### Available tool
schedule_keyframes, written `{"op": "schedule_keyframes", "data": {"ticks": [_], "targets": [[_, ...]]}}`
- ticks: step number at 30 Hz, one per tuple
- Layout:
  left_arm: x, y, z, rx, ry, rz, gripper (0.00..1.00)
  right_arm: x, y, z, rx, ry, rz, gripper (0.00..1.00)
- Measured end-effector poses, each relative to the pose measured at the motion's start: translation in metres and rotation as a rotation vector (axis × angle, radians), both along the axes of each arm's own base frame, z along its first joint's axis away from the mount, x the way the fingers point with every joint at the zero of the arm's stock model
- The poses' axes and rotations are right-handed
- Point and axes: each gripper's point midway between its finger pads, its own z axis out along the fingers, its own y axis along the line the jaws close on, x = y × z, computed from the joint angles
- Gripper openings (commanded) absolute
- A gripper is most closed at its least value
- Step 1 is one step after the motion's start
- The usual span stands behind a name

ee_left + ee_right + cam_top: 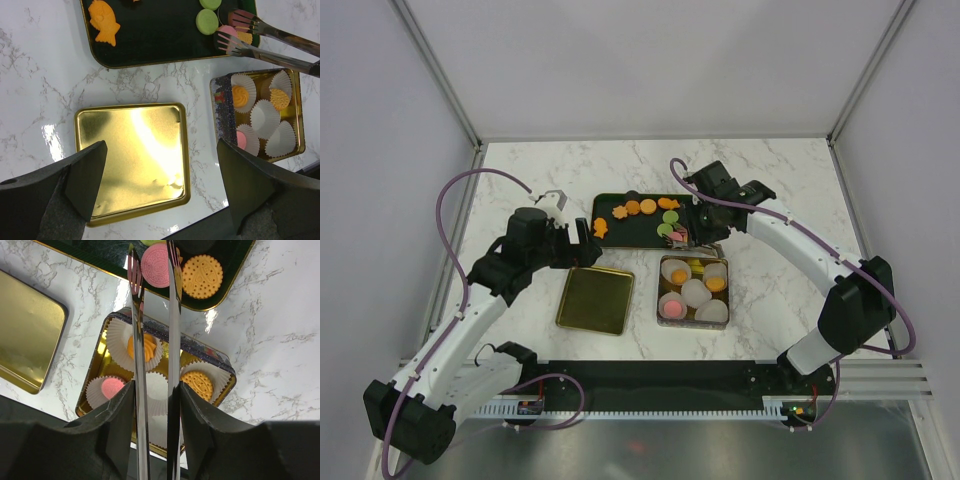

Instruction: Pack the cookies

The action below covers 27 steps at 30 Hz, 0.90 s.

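Where the black tray (150, 35) lies toward the far side of the table (780, 170), loose cookies (645, 208) rest flat, faces up; fish cookie (103, 21) at the left end, long axis across the tray's short side, tapered end toward the near rim; green rounds (206, 21) toward the right end; right claw (156, 405) clamped on the shafts of the tongs (173, 340), which point away from it onto the tray, tips either side of a round pink cookie (155, 265), pressure on it not determinable; orange round (202, 276) just beside; gold tin (220, 115) nearer, lined with paper cups (264, 117), some holding cookies; left claw (160, 150) spread wide, holding nothing, above the gold lid (130, 155).
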Motion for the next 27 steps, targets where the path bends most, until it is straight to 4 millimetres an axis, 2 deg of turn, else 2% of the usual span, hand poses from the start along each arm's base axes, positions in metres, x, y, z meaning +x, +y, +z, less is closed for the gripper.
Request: {"op": "schedule_keyframes", "data": {"ticks": [10,15,27], "targets": [[0.000,0.000,0.000,0.000,0.000,0.000,1.00,0.000,0.000,0.000,0.000,0.000,-0.001,0.38],[0.000,0.000,0.000,0.000,0.000,0.000,1.00,0.001,0.000,0.001,0.001,-0.002,-0.001,0.37],[0.000,0.000,0.000,0.000,0.000,0.000,1.00,0.014,0.008,0.026,0.038,-0.063,-0.003,0.37]]}}
